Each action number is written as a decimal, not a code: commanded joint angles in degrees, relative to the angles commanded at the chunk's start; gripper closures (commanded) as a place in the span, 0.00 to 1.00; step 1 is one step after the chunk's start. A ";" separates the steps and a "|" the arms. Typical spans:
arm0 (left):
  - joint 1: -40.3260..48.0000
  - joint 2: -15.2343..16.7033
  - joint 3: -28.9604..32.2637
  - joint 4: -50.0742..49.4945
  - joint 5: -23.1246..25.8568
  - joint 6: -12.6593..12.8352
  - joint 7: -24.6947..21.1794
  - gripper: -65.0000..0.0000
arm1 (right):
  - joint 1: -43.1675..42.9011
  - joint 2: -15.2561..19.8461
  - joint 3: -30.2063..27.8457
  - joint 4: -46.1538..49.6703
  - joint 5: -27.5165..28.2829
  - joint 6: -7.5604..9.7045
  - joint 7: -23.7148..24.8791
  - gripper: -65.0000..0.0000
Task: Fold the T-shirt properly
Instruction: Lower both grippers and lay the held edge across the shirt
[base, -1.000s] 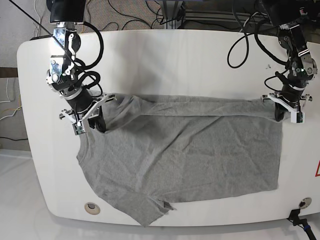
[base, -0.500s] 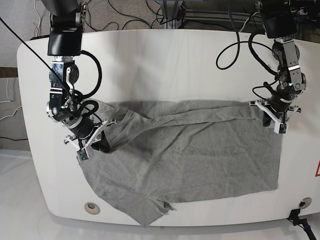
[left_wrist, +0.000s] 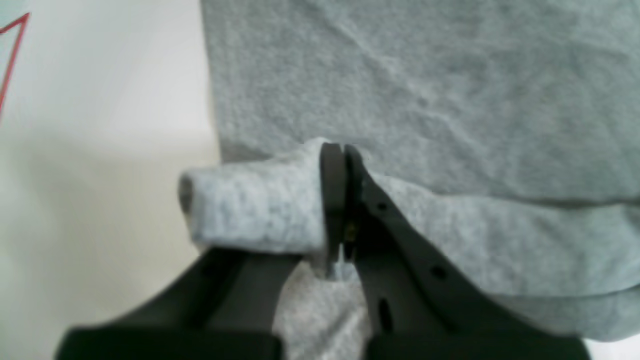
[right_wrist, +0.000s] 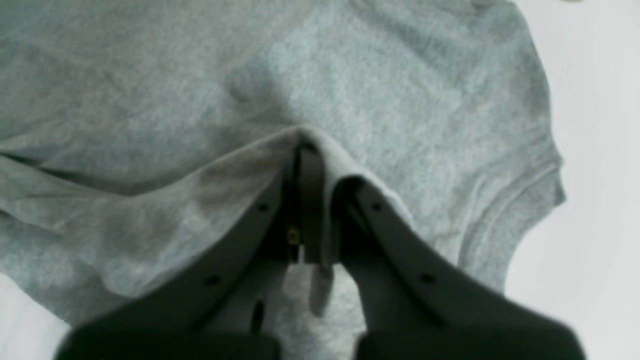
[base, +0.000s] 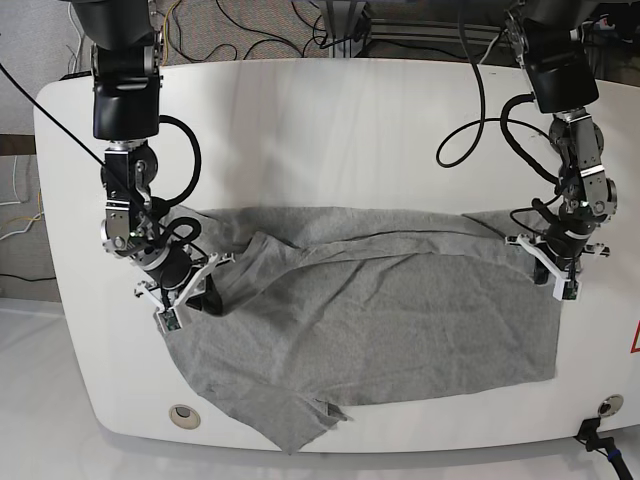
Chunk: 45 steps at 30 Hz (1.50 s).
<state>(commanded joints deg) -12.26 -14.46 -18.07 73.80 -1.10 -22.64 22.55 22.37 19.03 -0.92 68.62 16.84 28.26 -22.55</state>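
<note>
A grey T-shirt (base: 380, 310) lies spread on the white table (base: 330, 120), its far edge lifted and folded toward the near side. My left gripper (base: 560, 272) at the right is shut on the shirt's far right corner; in the left wrist view the left gripper (left_wrist: 342, 200) pinches a rolled fold of the T-shirt (left_wrist: 450, 90). My right gripper (base: 190, 295) at the left is shut on the shoulder area; in the right wrist view the right gripper (right_wrist: 305, 200) clamps a peaked ridge of the T-shirt (right_wrist: 150, 100), with a sleeve at the right.
Cables trail over the table's far edge (base: 300, 40). A round fitting (base: 183, 414) sits at the near left of the table and another round fitting (base: 609, 405) at the near right. A red marking (base: 634, 340) shows at the right edge.
Both grippers have moved toward the near edge, dragging the shirt's far edge with them. The fold now lies lower and slacker across the shirt.
</note>
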 joint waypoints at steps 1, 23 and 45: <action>-0.09 0.00 0.00 -0.44 0.26 -0.09 -0.53 1.00 | 0.18 -0.18 0.09 -0.09 -1.67 0.18 0.09 1.00; -0.09 0.00 -1.49 -0.62 0.35 0.09 -0.88 0.53 | 2.20 -0.35 0.26 -4.22 -4.40 -0.97 4.48 0.75; 18.29 -5.01 -4.13 20.22 0.09 -0.18 -0.88 0.31 | -21.98 5.19 17.67 13.63 -3.69 -1.32 0.26 0.30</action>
<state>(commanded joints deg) 6.02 -19.47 -22.20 94.02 -1.01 -22.81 21.67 0.40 24.22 16.75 82.24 13.14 26.95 -22.29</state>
